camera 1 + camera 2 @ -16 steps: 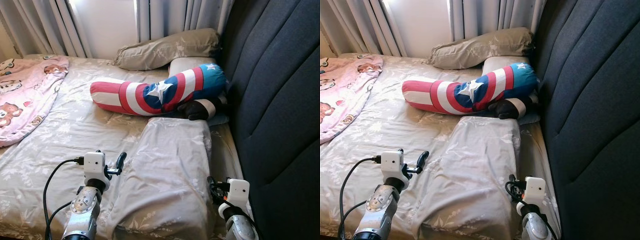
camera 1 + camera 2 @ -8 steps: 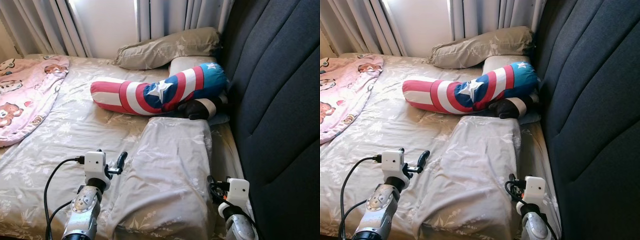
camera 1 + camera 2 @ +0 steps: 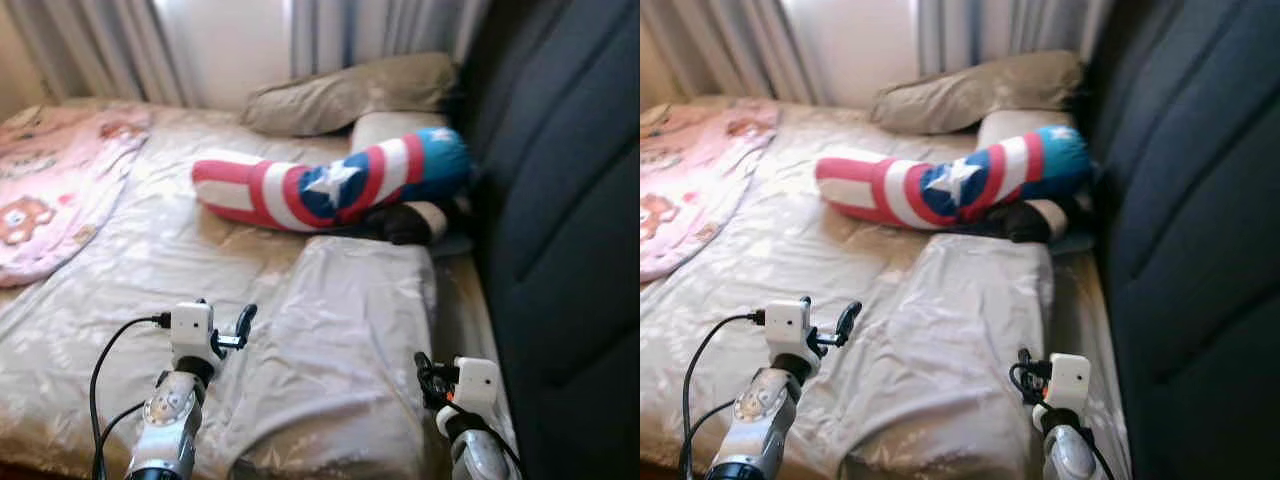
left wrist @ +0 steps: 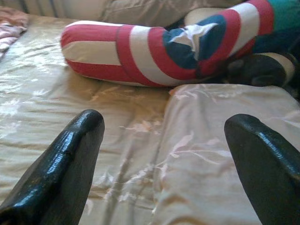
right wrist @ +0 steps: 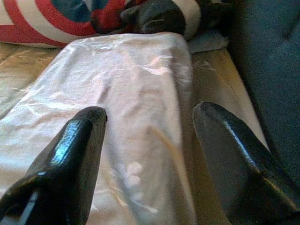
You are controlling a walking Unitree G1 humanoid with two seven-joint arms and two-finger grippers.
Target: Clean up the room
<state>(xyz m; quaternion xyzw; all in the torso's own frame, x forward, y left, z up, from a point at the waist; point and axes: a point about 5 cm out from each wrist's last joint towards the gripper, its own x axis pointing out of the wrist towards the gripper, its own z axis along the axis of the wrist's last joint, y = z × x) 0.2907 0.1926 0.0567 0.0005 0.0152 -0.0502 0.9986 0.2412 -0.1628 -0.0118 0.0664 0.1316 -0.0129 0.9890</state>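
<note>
Bed point(image 3: 150, 260), covered in a beige flower-print sheet, spreads across most of the scene, running from the near edge to the grey curtains point(image 3: 330, 30) at the far side. Along its right edge rises a tall dark blue padded headboard point(image 3: 560, 200), which closes that side off completely. The widest open stretch of sheet lies in the middle and near left, between the two arms and the far pillows.

A pink blanket point(image 3: 50, 190) with bear pictures is bunched over the far left part of the bed, reaching its left edge. Near right, a beige pillow point(image 3: 350, 330) in the same print as the sheet lies lengthwise, with a narrow strip of sheet between it and the headboard. Just beyond it, a long bolster point(image 3: 330, 185) in red and white stripes with a blue band and white star lies across the bed, its blue end against the headboard. A small dark soft item point(image 3: 405, 222) with a pale band sits tucked between the bolster and the near pillow; what it is cannot be told. Farther back, a second beige pillow point(image 3: 350, 92) rests beside the curtains.

The left end effector point(image 4: 164, 154) hovers over the sheet at the near pillow's left edge, its fingers spread wide apart and holding nothing. The right end effector point(image 5: 150, 154) hangs above the near pillow's right edge, by the strip next to the headboard, fingers likewise apart and empty.
</note>
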